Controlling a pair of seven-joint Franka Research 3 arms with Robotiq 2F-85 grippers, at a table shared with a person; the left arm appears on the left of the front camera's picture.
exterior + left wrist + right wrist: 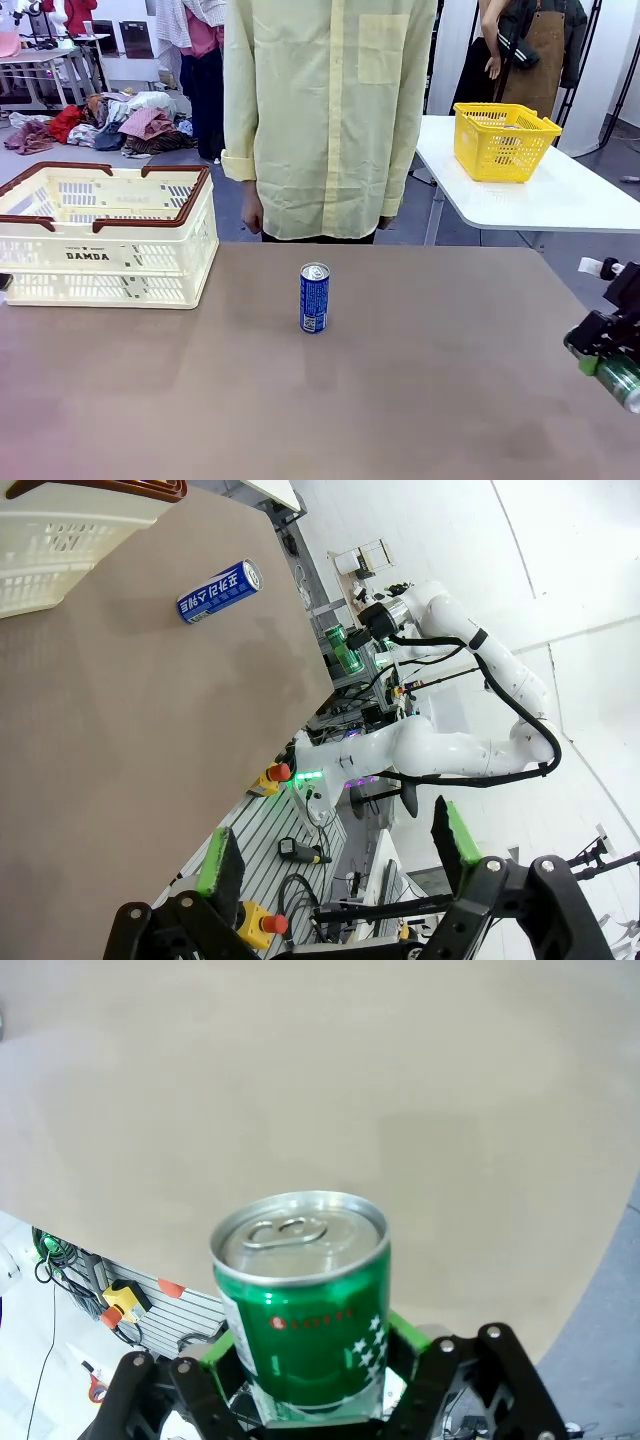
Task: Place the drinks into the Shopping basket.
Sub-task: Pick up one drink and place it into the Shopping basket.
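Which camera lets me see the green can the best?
The right wrist view: the green can sits up close, silver top and tab plain, gripped in the right hand. The front view catches only a bit of the green can at its right edge. The left wrist view shows it tiny, far off.

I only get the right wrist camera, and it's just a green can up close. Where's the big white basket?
Observer: The Shopping basket sits at the far left corner of the table, near the person, across from your green can.
Operator: Any more drinks?
Observer: One blue can stands upright mid-table, right of the basket.
Operator: Is the other hand busy?
Observer: No, the left gripper is open, holding nothing.
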